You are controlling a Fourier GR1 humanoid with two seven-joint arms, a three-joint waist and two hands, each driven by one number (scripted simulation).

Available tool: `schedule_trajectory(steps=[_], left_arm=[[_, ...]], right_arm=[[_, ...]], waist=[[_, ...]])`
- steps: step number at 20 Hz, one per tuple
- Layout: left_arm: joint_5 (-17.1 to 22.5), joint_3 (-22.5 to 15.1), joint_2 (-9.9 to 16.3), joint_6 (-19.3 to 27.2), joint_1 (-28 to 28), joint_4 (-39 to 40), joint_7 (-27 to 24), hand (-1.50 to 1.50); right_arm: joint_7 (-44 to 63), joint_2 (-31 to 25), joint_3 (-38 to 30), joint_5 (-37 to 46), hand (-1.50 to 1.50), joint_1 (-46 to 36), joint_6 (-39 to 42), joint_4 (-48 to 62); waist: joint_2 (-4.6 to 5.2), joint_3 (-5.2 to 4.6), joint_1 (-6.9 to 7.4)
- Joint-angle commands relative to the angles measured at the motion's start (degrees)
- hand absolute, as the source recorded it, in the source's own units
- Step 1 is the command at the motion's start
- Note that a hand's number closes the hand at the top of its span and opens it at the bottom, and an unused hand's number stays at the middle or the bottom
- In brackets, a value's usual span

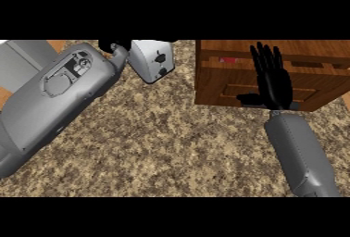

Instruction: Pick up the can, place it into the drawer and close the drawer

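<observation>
My right hand at the drawer

My right hand (273, 78) lies flat, fingers straight, over the wooden drawer (226, 78); my left hand (115, 46) curls beside the toaster (153, 60).

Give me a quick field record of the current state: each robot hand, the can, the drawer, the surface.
left robot hand: at the view's top left, fingers curled beside the toaster
can: red, lying inside the drawer
right robot hand: open, fingers straight, over the front of the drawer unit
drawer: wooden unit at the top right; the red can shows inside
counter: speckled brown stone
can in drawer: yes
</observation>
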Motion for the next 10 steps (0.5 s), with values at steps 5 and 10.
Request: schedule_trajectory(steps=[5,10], left_arm=[[-1.9,-0.1,2.4,0.3,7.1,-6.8,0.3,-1.50],[-2.6,0.5,4.5,-0.3,10.7,-11.7,2.0,-1.50]], right_arm=[[1.1,1.0,-4.3,1.0,-1.50,-12.4,-7.3,18.3],[-1.8,-1.0,-6.8,-0.5,-1.50,-18.0,-10.0,25.4]], waist=[[1.64,0.99,0.71],[1.55,1.00,0.33]])
